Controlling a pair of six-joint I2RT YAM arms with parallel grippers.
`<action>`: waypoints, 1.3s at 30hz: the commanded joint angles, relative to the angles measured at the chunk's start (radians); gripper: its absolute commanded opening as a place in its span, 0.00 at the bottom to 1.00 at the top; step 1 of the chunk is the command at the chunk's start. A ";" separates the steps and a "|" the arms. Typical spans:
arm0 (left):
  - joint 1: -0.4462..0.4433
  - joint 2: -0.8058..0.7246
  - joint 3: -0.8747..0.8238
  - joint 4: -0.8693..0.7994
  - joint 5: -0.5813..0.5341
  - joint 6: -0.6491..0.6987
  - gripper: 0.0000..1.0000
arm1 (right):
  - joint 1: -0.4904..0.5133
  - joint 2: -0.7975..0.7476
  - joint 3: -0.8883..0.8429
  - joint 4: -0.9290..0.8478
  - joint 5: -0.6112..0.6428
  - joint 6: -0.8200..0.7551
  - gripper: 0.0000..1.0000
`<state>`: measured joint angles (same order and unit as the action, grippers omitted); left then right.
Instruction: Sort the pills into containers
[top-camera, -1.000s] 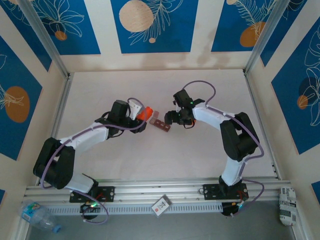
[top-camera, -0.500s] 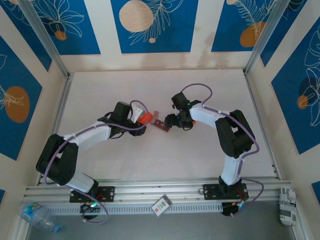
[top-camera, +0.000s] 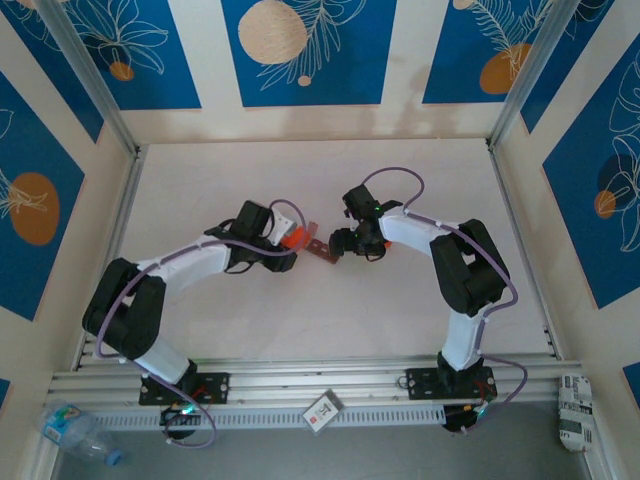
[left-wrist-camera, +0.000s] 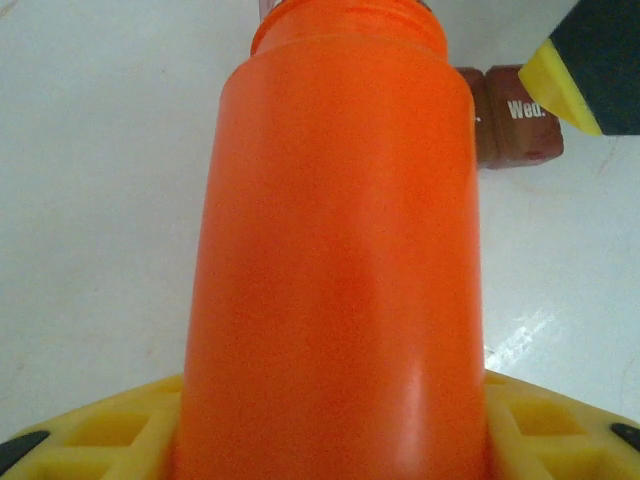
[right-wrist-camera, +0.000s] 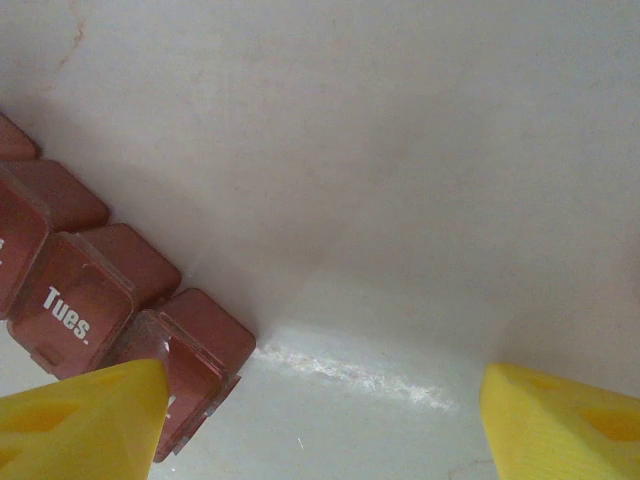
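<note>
Here, the left tool clamps a smooth orange plastic cylindrical bottle, whose mouth points away from it. The right tool stands wide above the white worktop. The dark reddish-brown strip of square compartments lies just beside one yellow fingertip.

Glossy plastic containers and bottle

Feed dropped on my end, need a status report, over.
Left gripper shut on orange bottle, its top toward the containers. Right gripper open, one finger beside the end compartment.
</note>
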<state>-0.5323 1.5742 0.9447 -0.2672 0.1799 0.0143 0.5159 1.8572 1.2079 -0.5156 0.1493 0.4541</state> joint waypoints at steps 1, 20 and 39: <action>-0.012 0.020 0.049 -0.056 -0.026 0.031 0.00 | 0.005 0.019 0.012 -0.003 -0.022 0.008 0.81; -0.025 0.116 0.195 -0.212 -0.070 0.071 0.00 | 0.004 0.032 -0.002 0.004 -0.030 0.021 0.81; -0.042 0.203 0.318 -0.355 -0.124 0.110 0.00 | 0.003 0.035 -0.015 0.013 -0.031 0.034 0.81</action>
<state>-0.5644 1.7679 1.2243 -0.5831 0.0723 0.1020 0.5159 1.8687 1.2079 -0.5014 0.1310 0.4759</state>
